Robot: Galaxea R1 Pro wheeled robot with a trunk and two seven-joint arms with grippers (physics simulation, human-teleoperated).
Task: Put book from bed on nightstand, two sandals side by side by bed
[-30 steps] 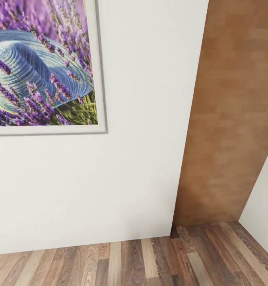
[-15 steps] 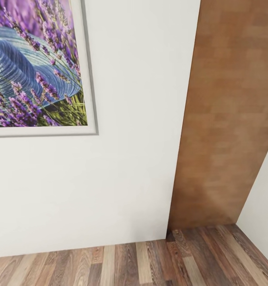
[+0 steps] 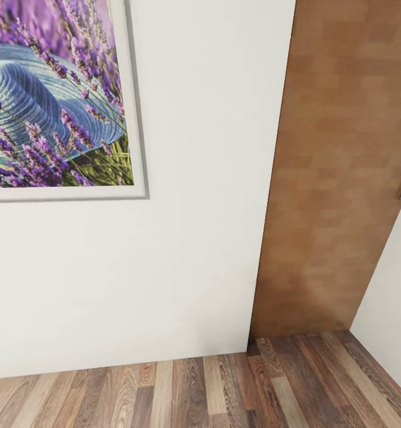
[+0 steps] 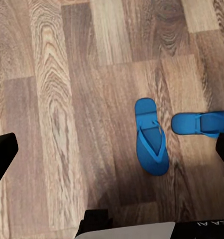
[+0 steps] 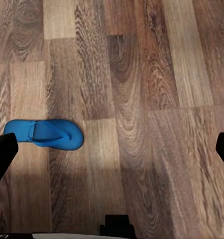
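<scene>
A white wall (image 3: 194,238) is being faced in the head view, with a framed lavender picture (image 3: 58,101) hung on it toward the left, a brown door (image 3: 337,178) set beside it at the right, and a strip of plank floor (image 3: 194,392) being shown below. In the left wrist view, two blue sandals are being seen lying flat on the floor (image 4: 67,124): one sandal (image 4: 151,136) is shown whole, and the second sandal (image 4: 199,123) is lying just beside it, at roughly a right angle, partly hidden by a dark fingertip. The left gripper (image 4: 114,144) is being held wide open above the planks, with nothing between its fingers. In the right wrist view, a sandal (image 5: 45,133) is being seen flat on the floor (image 5: 142,99), near one fingertip. The right gripper (image 5: 112,149) is likewise being held open and empty.
</scene>
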